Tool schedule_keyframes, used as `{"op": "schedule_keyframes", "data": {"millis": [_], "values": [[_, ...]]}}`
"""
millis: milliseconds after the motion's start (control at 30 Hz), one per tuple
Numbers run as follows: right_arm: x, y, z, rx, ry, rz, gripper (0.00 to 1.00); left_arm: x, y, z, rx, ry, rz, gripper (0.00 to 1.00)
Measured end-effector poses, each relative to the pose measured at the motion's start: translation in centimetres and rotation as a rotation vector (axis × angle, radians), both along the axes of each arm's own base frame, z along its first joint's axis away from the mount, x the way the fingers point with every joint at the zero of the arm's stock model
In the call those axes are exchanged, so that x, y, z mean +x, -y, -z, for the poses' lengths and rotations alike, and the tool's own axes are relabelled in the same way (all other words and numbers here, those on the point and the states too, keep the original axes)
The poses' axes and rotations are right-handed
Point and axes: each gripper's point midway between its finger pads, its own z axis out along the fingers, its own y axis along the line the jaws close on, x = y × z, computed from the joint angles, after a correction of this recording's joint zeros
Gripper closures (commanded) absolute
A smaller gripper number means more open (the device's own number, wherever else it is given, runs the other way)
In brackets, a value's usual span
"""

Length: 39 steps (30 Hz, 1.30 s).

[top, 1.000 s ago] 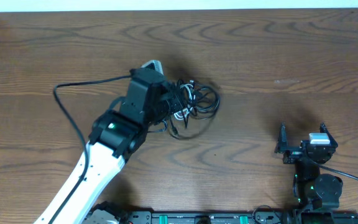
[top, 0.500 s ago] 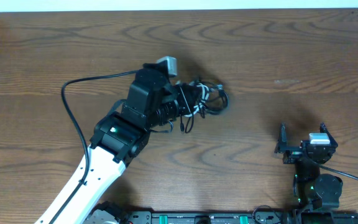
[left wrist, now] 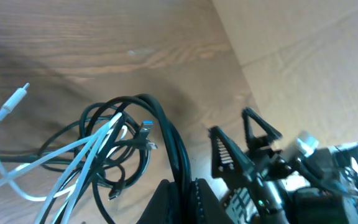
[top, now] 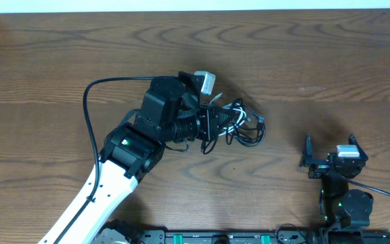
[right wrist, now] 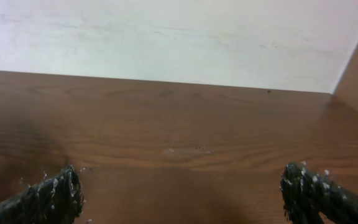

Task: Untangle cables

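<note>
Above the table [top: 330, 61], tangled cables [top: 238, 124] clamped in the left pincer [top: 213, 123]

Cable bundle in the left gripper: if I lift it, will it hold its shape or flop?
Likely floppy: the cables form loose, uneven loops at the shut left gripper. Probably light, being thin cords. The white cable has a free end sticking out, so it may swing or snag.
</note>
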Motion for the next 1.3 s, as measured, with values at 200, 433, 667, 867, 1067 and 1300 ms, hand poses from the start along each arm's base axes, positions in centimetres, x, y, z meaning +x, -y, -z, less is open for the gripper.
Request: {"op": "schedule_keyframes", "data": {"millis": [200,433,667,867,1067,1300], "values": [[0.1,0.0,-1.8,-0.006,0.073,-0.003,0.01,-0.6,0.3,-0.2,-0.013,0.003,0.042,0.93],[-0.3,-4.2,-1.8,0.144,0.06,-0.243,0.01,-0.3,0.6,-0.9,-0.045,0.003,0.03,0.92],[-3.7,-11.4,-1.8,0.776,-0.182,-0.647,0.02,0.0,0.8,-1.6,-0.082,-0.016,0.007,0.93],[-4.6,-12.4,-2.1,1.115,-0.336,-0.668,0.01,-1.3,2.0,-1.6,-0.085,-0.022,0.051,0.93],[-4.3,-12.0,-2.2,1.146,-0.327,-0.639,0.01,-3.3,3.6,-1.7,-0.089,-0.027,0.124,0.92],[-4.1,-11.8,-2.3,1.083,-0.291,-0.636,0.01,-6.0,4.8,-3.0,-0.162,-0.046,0.273,0.93]]}}
